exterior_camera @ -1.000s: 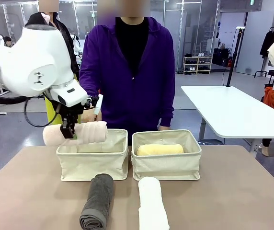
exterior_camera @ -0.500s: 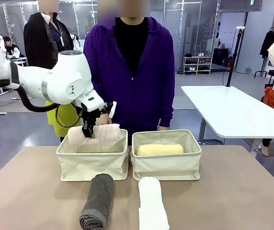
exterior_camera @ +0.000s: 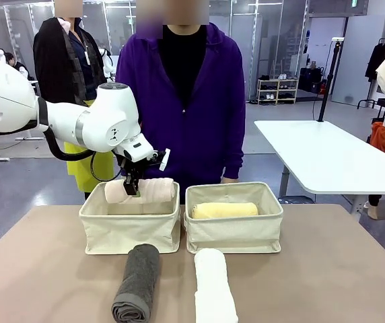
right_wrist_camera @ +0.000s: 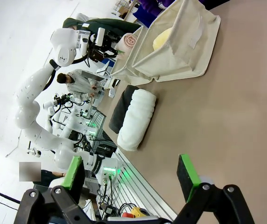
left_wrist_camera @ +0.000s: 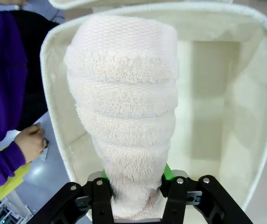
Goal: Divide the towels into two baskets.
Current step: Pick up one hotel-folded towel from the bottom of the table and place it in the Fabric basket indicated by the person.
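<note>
Plainly, the pink towel (left_wrist_camera: pixel 124 107) is rolled, fluffy.

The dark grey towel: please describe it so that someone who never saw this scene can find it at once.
On the brown table stand two cream baskets side by side. A rolled towel lies on the tabletop before the left basket. It alone is dark grey; the roll beside it is white.

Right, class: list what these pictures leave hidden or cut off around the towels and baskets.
Front view: left basket floor, hidden by its front wall.
Front view: white towel near end, cut off by the bottom edge.
Left wrist view: pads of the left gripper, buried in pink towel; grip unclear.
</note>
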`<state>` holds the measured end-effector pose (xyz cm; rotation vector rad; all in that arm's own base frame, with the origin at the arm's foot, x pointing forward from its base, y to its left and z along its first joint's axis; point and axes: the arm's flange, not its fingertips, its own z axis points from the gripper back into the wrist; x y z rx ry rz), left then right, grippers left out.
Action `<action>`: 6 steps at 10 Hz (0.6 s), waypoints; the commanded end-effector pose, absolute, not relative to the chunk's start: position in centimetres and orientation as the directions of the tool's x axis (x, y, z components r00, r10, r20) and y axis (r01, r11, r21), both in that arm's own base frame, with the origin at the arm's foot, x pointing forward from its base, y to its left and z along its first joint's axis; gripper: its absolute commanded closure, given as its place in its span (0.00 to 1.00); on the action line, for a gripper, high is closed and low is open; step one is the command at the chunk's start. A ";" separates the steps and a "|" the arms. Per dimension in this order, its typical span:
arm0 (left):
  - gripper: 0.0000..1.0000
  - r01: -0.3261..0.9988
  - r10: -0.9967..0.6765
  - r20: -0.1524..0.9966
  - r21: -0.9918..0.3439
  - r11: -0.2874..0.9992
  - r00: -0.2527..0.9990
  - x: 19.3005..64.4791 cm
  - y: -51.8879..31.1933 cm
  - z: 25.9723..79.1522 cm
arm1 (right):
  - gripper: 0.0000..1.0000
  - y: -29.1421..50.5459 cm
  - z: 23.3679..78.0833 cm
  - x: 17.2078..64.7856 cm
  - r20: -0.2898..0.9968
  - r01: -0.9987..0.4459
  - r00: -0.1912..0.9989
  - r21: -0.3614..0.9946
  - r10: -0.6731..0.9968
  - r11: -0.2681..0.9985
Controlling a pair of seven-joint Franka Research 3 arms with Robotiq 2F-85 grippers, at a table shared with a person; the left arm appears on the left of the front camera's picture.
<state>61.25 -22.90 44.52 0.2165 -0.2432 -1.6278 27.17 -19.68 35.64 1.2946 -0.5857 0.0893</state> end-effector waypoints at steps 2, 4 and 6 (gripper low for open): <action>0.07 0.949 -0.996 -0.057 0.305 -0.078 -0.064 62.3 -23.0 44.2 | 0.00 -19.5 35.8 26.9 0.467 -0.394 0.843 0.874 -0.267 0.286; 0.00 0.953 -0.997 -0.031 0.293 -0.076 -0.070 62.1 -23.2 44.2 | 0.00 -19.5 35.8 26.9 0.467 -0.394 0.843 0.874 -0.267 0.286; 0.00 0.951 -0.998 -0.026 0.300 -0.070 -0.065 61.7 -23.1 44.7 | 0.00 -19.5 35.8 26.9 0.467 -0.394 0.843 0.874 -0.267 0.286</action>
